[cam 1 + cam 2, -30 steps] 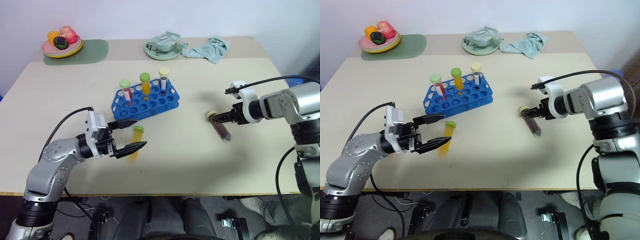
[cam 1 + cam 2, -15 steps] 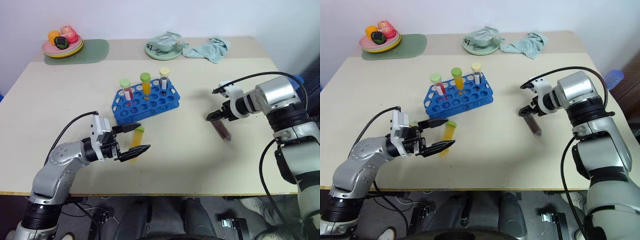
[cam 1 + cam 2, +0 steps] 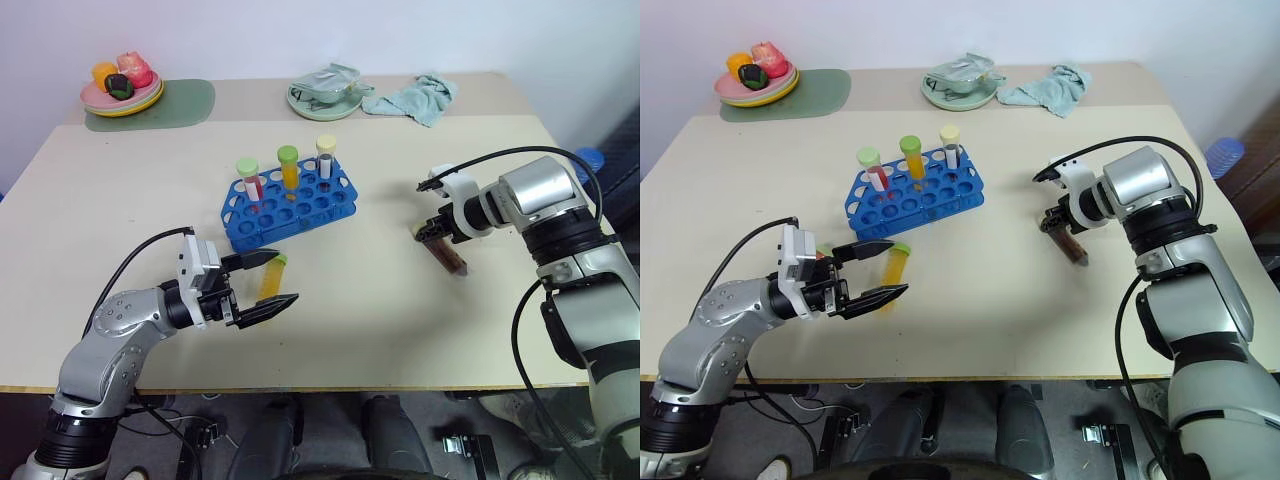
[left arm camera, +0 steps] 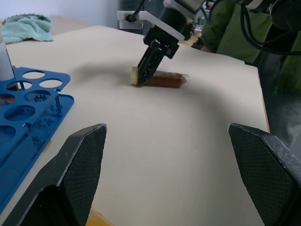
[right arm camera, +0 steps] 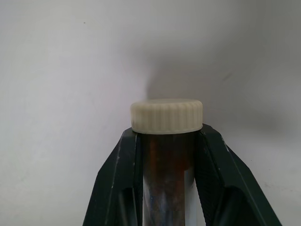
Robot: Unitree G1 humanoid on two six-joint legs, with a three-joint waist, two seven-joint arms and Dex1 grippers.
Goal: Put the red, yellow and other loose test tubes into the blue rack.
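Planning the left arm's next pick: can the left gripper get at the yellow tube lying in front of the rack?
Probably yes: the left gripper is open, its fingers above the yellow tube near the blue rack, with nothing between.

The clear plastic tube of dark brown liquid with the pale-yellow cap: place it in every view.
Left eye: dark brown tube, right of centre.
Right eye, right of centre.
Left wrist, upper centre, lying flat.
Right wrist, centre.
Shared landmark: right gripper clamped just below its cap.
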